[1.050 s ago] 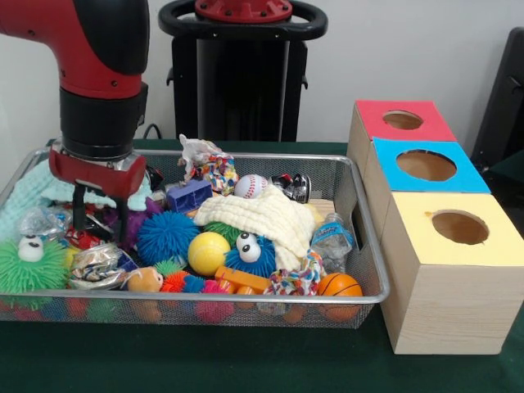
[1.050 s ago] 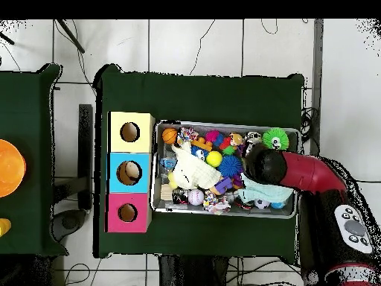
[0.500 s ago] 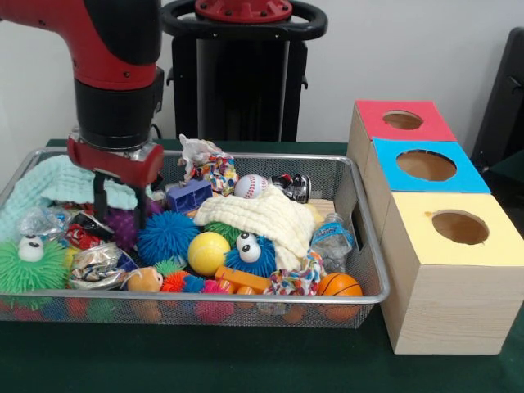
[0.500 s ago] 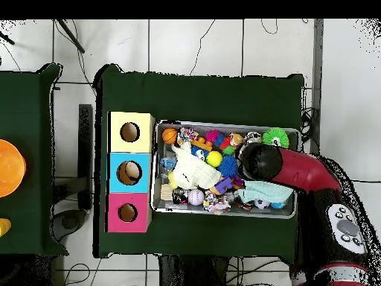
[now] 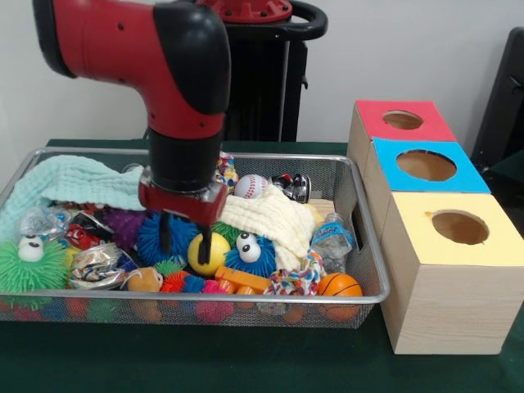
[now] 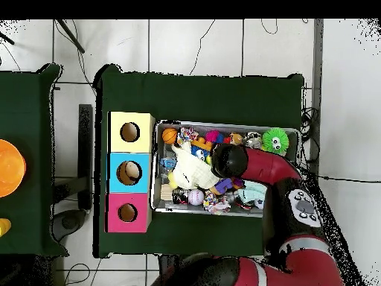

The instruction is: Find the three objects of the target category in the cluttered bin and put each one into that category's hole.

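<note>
A plain pale wall (image 5: 409, 49) stands behind. The table (image 6: 201, 93) wears dark green cloth. White floor tiles (image 6: 186, 45) carry loose black cables (image 6: 205, 33); a second green table (image 6: 30, 97) stands alongside.

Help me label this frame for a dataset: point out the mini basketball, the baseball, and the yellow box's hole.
mini basketball (image 5: 339, 285), front view, on its orange front face.
baseball (image 5: 250, 186), front view, on its white middle.
yellow box's hole (image 5: 459, 227), front view, on the dark opening in the top.
</note>
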`<state>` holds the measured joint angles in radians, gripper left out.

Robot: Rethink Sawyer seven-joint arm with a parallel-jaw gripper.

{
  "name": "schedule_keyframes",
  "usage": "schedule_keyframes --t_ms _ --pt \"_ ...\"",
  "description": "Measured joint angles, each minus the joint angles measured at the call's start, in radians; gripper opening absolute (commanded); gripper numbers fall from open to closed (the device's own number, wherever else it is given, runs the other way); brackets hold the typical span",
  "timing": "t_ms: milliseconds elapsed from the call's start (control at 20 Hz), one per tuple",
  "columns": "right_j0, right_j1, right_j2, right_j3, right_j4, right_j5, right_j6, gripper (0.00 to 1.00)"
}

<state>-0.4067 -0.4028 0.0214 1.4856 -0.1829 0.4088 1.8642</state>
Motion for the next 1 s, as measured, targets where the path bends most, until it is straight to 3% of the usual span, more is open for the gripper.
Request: schedule_keyframes --t_ms 250,450,1000 --pt "0.028 0.079 -0.019 0.001 0.048 -0.174 0.026 1.0" --pt "0.037 0.089 -0.036 0.002 0.056 -0.231 0.027 1.0" --pt "0.054 0.089 -0.056 0.001 0.055 -0.233 0.027 1.0"
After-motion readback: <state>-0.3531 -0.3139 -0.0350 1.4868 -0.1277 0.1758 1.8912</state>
